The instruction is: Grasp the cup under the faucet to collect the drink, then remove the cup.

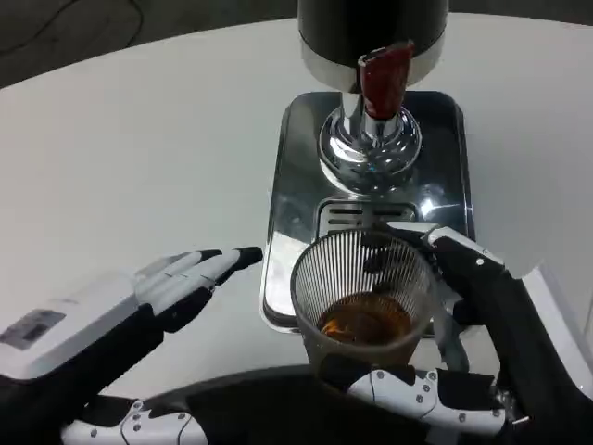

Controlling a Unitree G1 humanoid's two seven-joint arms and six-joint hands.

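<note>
- On the white table (139, 139), broad bare surface lies left of the dispenser (372, 37).
- Steel drip tray (296, 176) sits under the red faucet (384, 79).
- Right hand (468, 306) grips the ribbed clear cup (363, 301) at the tray's near edge; amber drink fills its bottom.
- Left hand (181, 283) rests apart from the cup, fingers extended, holding nothing.

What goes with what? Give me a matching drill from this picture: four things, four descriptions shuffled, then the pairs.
Things:
1. cup
2. left hand
3. faucet handle
4. drip tray

Descriptions:
A. red, above the chrome base
B. shiny metal, lying on the white table
C. clear and ribbed, amber drink at the bottom
D. fingers extended, holding nothing, left of the tray

Pairs: 1-C, 2-D, 3-A, 4-B
</note>
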